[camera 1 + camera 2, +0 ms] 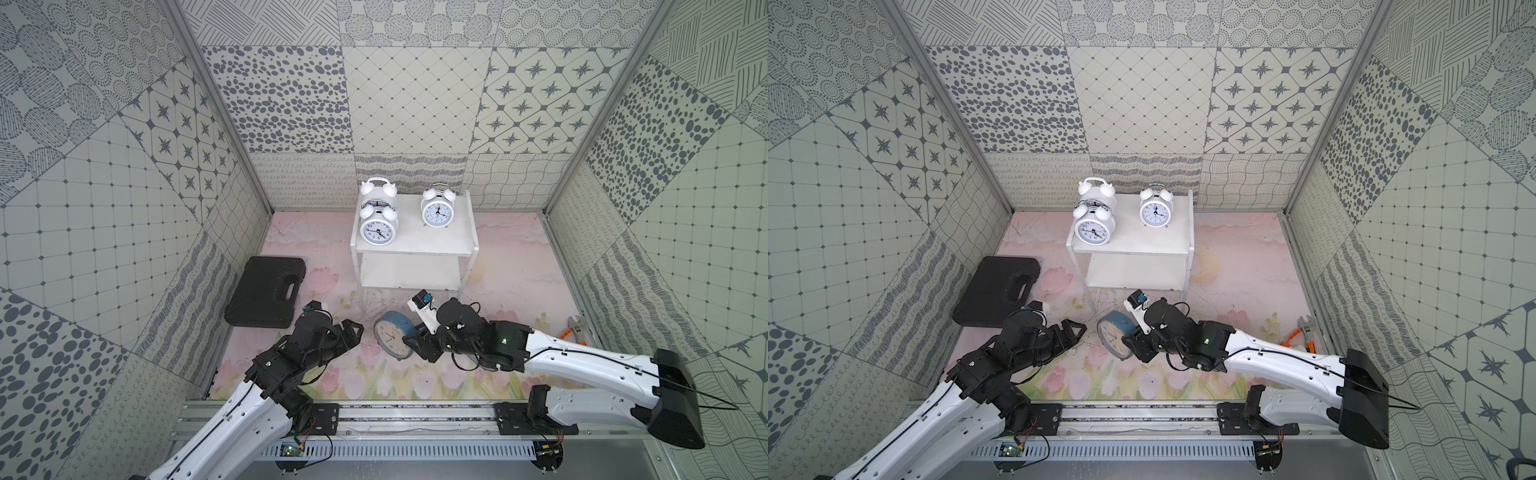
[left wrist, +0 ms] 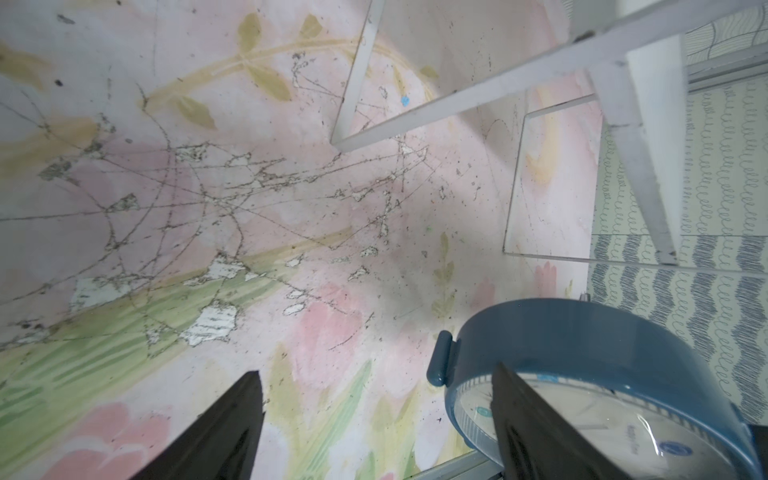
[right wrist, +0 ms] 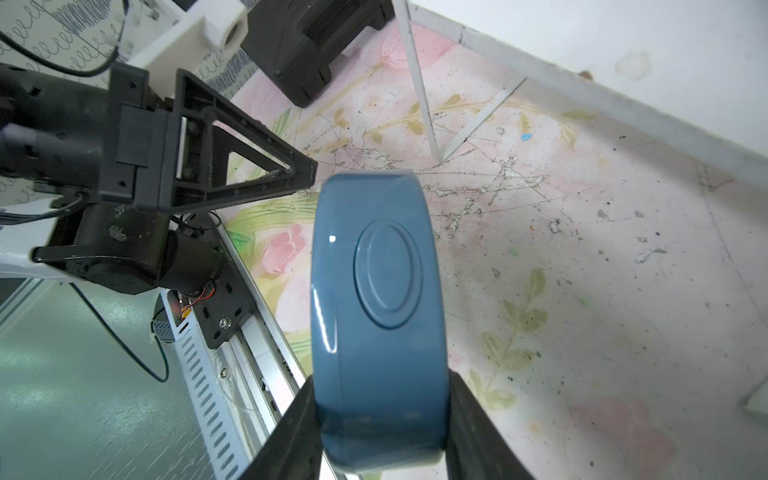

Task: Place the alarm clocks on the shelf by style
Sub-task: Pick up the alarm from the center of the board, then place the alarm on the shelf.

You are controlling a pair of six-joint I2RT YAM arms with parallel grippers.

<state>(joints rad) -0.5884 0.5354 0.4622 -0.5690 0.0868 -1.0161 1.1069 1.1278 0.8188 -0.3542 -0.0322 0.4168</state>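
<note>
Gripper on my right arm (image 3: 382, 378) is clamped on the blue clock (image 3: 374, 291), one finger against each flat side of its round case, with the rim and its oval button facing my wrist camera. In both top views the blue clock (image 1: 392, 336) stands on edge in that grip, its cream dial turned toward my left arm. I cannot tell whether its lower edge touches the tabletop (image 1: 332, 374). It sits in front of the shelf (image 1: 415, 237), near the front left leg and between my two arms.

My left gripper (image 2: 376, 370) is spread wide with nothing between its fingers. It is low over the flowered tabletop, just beside the clock's dial. From my left wrist, one finger overlaps the dial in view, but the top views show a small gap between them.

On the shelf's upper tier stand three white twin-bell clocks. One is at the front left (image 1: 376, 230), another directly behind it (image 1: 380, 191), and the third on the right side (image 1: 436, 210). All are upright.

A flat black case (image 1: 266, 295) lies on the tabletop left of the shelf, beyond my left gripper.
</note>
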